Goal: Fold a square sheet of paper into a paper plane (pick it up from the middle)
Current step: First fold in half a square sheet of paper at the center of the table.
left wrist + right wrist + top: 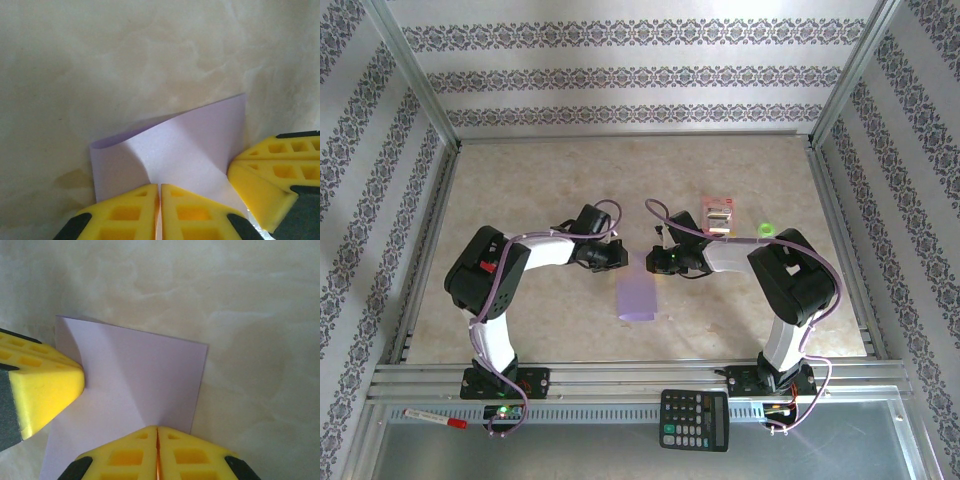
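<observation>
The square sheet of paper [638, 299] is pale lavender and lies bent between both grippers, on the middle of the table. In the left wrist view the sheet [190, 145] curls over into a loose fold at its left edge. My left gripper [159, 189] is shut, at the paper's far part, and my right gripper's yellow fingers [267, 172] press on the sheet from the right. In the right wrist view my right gripper [157, 430] is shut on the paper [145, 375], with the left gripper's fingers [42, 385] at the sheet's left. From above, the left gripper [617, 255] and the right gripper [658, 262] face each other closely.
A red-and-white packet [719, 212] and a small green ring [766, 229] lie behind the right arm. A calculator [694, 419] and a red-capped marker [435, 418] rest on the metal ledge at the near edge. Aluminium rails [620, 372] frame the beige tabletop.
</observation>
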Controlling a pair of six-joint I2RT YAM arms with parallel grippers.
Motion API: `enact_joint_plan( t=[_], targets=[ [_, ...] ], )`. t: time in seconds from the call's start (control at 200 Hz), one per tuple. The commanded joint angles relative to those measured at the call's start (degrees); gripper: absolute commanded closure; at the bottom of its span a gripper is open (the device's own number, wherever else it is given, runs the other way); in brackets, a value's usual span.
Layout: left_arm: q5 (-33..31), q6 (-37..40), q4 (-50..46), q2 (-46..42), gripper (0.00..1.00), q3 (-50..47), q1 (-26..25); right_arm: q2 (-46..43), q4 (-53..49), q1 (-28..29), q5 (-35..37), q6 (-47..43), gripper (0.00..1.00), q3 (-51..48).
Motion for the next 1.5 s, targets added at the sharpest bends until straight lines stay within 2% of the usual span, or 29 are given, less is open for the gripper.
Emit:
enact_joint_plan(
  t=[0.0, 0.105, 0.2, 0.295, 0.375, 0.49, 0.62, 0.874, 1.139, 1.224, 1.394, 1.494],
  targets=[
    [-3.12, 2.23, -2.33, -2.35, 0.85, -2.27, 1.93, 3.12, -9.7, 0.64, 6.18, 0.21, 0.91, -4.1],
    [0.97, -0.86, -0.29, -6.39, 0.81, -3.69, 1.22, 2.93, -9.83, 0.64, 6.16, 0.45, 0.91, -4.2],
    [2.92, -3.9, 1.58, -10.17, 0.8, -5.86, -2.06, 2.56, -9.89, 0.75, 6.27, 0.55, 0.91, -4.1],
    [4.2, -6.98, 3.42, -11.66, 0.81, -8.65, -5.46, 2.49, -10.13, 0.7, 6.45, 0.49, 0.91, -3.86],
    [4.02, -8.58, 4.19, -11.34, 0.85, -11.7, -6.21, 2.41, -10.32, 0.64, 6.72, 0.32, 0.91, -3.75],
    [1.72, -7.15, 2.97, -11.25, 0.87, -15.68, -6.24, 2.64, -10.68, 0.35, 6.84, -0.15, 0.91, -3.53],
    [1.84, -6.76, 3.01, -11.76, 0.88, -19.16, -6.19, 2.62, -10.97, 0.37, 7.13, -0.48, 0.92, -3.33],
    [2.93, -9.86, 4.89, -22.23, 0.85, -20.34, -8.39, 1.96, -11.0, 0.38, 7.25, -0.34, 0.92, -3.93],
    [4.66, -11.3, 6.66, -17.43, 0.84, -22.74, -10.68, 2.23, -11.2, 0.64, 7.1, -0.47, 0.92, -3.07],
    [4.54, -10.42, 5.41, -17.78, 0.86, -24.77, -10.68, 2.38, -11.42, 0.64, 7.27, -0.69, 0.92, -2.85],
    [3.04, -5.6, -3.14, -21.54, 0.86, -24.2, -10.68, 2.16, -11.68, 0.64, 7.44, -0.8, 0.92, -2.79],
    [4.37, -5.29, -2.15, -25.27, 0.83, -23.34, -10.97, 1.87, -11.59, 0.64, 7.41, -0.69, 0.92, -2.91]
  ],
)
